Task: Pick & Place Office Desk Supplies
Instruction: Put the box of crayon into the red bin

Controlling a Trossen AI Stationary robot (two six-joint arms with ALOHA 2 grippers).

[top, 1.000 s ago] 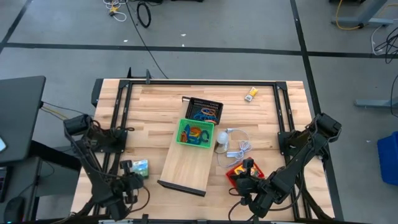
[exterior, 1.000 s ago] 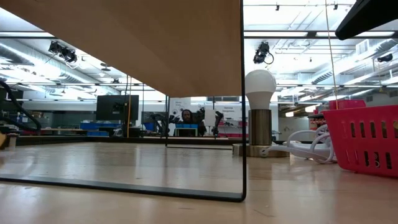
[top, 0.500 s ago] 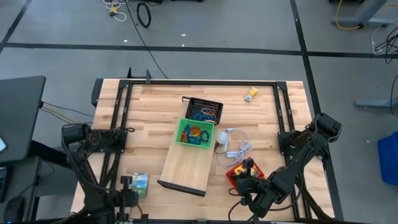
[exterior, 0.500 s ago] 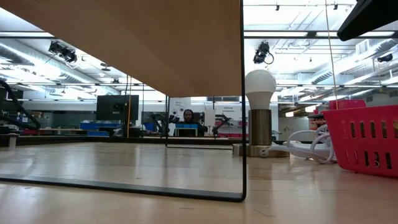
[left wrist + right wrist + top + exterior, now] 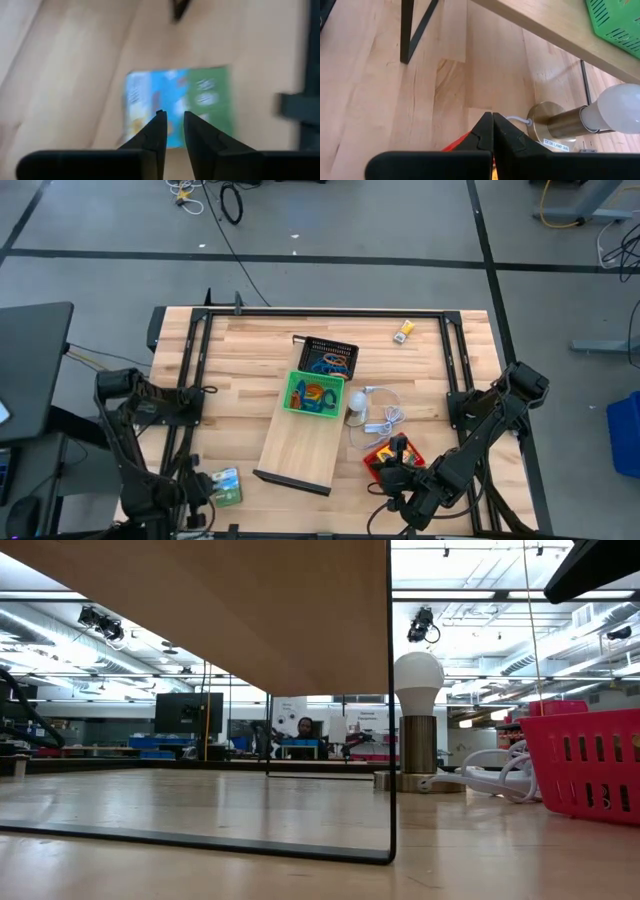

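Holding coloured clips (image 5: 322,363): black tray (image 5: 345,350), green tray (image 5: 295,387); red tray (image 5: 376,459) unclear.

Left hand (image 5: 172,122) low at near-left table edge, fingers slightly parted, right hand (image 5: 492,122) shut.

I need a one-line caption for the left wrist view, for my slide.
Left gripper, fingers slightly apart, above a green and blue card box lying on the pale wooden table.

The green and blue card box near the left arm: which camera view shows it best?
The left wrist view: the card box fills the middle there, beyond the left gripper. The high view shows it small at the table's near edge. The low and right wrist views do not show it.
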